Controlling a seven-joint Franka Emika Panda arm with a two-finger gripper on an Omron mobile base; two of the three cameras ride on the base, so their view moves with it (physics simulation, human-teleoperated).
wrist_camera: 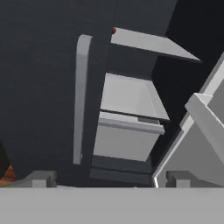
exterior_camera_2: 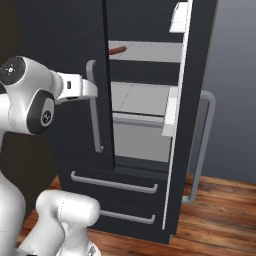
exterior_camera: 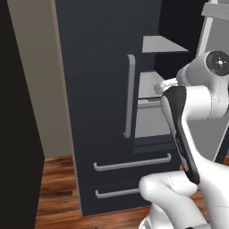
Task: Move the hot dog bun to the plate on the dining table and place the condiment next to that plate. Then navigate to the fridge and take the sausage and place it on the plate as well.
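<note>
The dark fridge [exterior_camera: 98,89] stands in front of me with its left door shut and its right door [exterior_camera_2: 192,100] swung wide open. The reddish-brown sausage [exterior_camera_2: 118,50] lies on the upper grey shelf [exterior_camera_2: 150,51]; in the hand view just its tip [wrist_camera: 113,30] peeks past the left door's edge. My gripper [wrist_camera: 111,179] is open, its fingertips [wrist_camera: 41,177] spread wide with nothing between them. It faces the open compartment from outside, below the sausage's shelf. My hand [exterior_camera_2: 80,87] hovers well back from the fridge.
A lower shelf and a grey crisper drawer [wrist_camera: 127,140] sit under the sausage's shelf. White door bins [exterior_camera_2: 170,117] hang on the open door. Two pull-out drawers [exterior_camera: 132,163] lie below. A dark wall [exterior_camera: 18,134] stands close on the left, and the floor [exterior_camera_2: 215,215] is wood.
</note>
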